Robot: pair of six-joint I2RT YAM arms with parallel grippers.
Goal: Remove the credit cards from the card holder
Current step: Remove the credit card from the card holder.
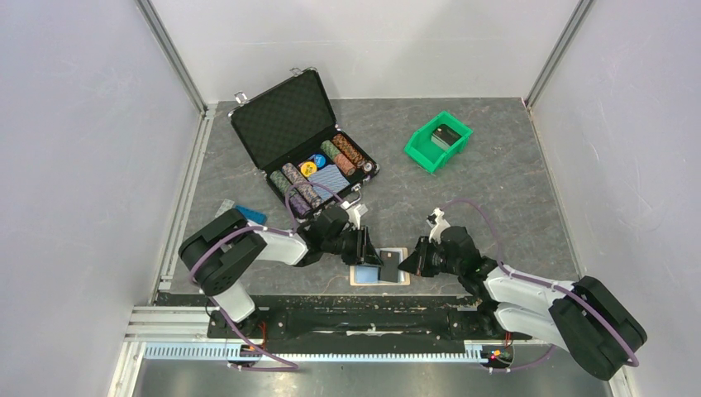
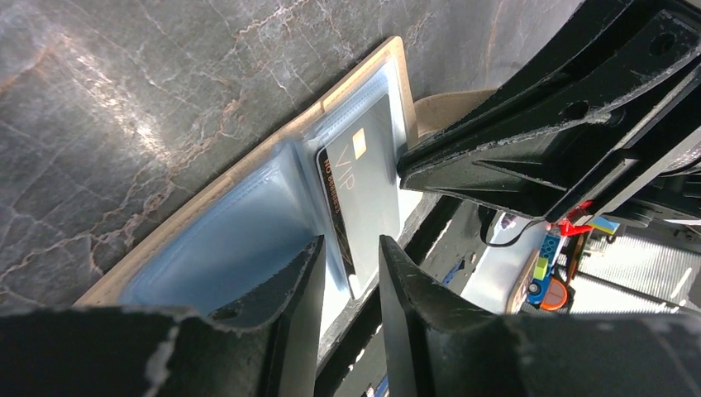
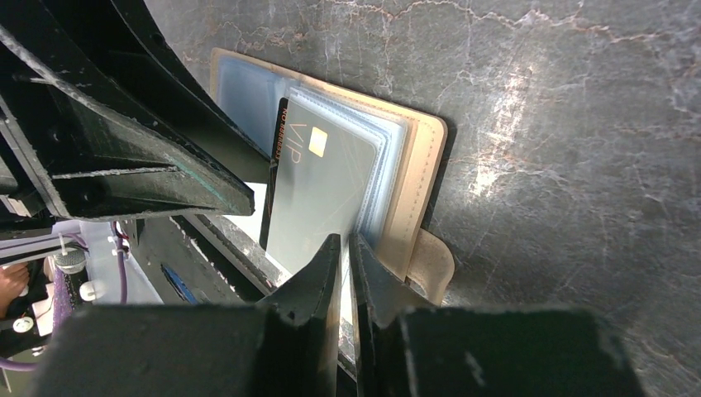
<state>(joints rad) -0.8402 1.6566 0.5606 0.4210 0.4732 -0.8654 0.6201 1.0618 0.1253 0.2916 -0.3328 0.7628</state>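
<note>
Lying spread open at the near edge of the table [image 1: 512, 165], between the two arms, the card holder [image 1: 360, 276] turns its clear sleeves [image 3: 384, 157] upward. One dark grey credit card [image 2: 357, 190] with a gold chip tilts up from those sleeves. The left gripper [image 2: 351, 244] straddles the card's end, its jaws narrowly apart and not visibly clamped. The right gripper [image 3: 345, 241] has its jaws almost together at the sleeves' edge, beside the tan tab [image 3: 430, 265]; whether they pinch anything I cannot tell.
</note>
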